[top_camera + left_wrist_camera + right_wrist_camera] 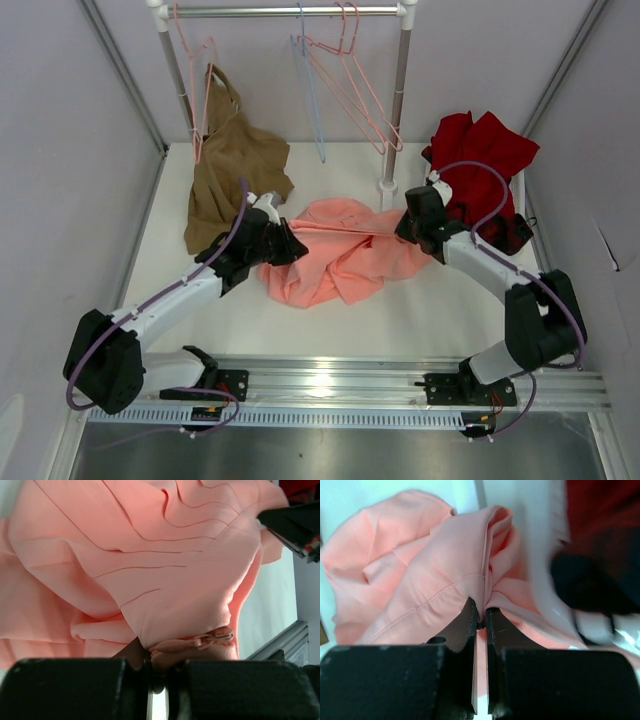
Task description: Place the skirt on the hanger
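Fabric lay bunched in loose folds at the middle of the white desk [420, 310]: the soft, plain salmon-pink skirt [340, 250], spread between the two arms. The left fingers [290, 245] were clamped on a gathered hem at the skirt's left side, the cloth pinched into a small roll between them in the left wrist view. The right fingers [465, 645] were pressed together on a folded edge at the skirt's right side, with only a thin seam of cloth between them. Between the two grips the skirt's upper edge ran as a straight, taut line; the cloth below it sagged to the desk, though it was hard to tell how much of it was raised.

The thin light blue wire hanger [310, 105] hung by its hook from the metal rail [290, 12] over the desk's far edge, well apart from the skirt, between pink wire hangers [350, 90]. A tan-brown garment [230, 170] drooped from the rail's left end onto the desk. A dark red garment [480, 160] lay heaped near the far right corner, just behind the right arm.
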Tool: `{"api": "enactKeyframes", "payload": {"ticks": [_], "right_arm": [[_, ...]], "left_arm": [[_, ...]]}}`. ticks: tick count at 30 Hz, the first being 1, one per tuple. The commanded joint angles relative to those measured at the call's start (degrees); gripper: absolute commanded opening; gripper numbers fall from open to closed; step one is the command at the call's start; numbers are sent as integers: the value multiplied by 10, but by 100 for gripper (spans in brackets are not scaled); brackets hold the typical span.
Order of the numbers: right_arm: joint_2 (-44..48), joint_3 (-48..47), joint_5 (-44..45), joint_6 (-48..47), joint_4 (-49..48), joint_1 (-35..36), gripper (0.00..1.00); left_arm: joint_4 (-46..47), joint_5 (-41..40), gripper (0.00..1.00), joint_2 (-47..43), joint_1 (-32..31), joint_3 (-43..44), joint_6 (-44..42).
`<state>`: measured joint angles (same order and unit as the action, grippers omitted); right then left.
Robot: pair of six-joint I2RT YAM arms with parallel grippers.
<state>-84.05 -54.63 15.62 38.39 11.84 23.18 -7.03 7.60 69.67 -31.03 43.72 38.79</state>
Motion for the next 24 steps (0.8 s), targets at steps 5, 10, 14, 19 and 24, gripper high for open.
{"api": "enactKeyframes", "payload": {"ticks": [5,10,14,19,24], "right_arm": [[-97,-42,37,-5,-21,-59,0],[-44,20,66,7,-8,-117,0],[17,55,79,5,6,-137,0],[45,60,65,7,20,-126,0],[73,81,91,21,34,-21,0]], "left_arm": [[4,-25,0,22,11,43,-15],[15,-2,0,52,9,57,-23],[8,-7,0,50,8,54,-27],[-18,-24,0,42,11,49,-29],[-57,-50,0,28,26,37,-21]]}}
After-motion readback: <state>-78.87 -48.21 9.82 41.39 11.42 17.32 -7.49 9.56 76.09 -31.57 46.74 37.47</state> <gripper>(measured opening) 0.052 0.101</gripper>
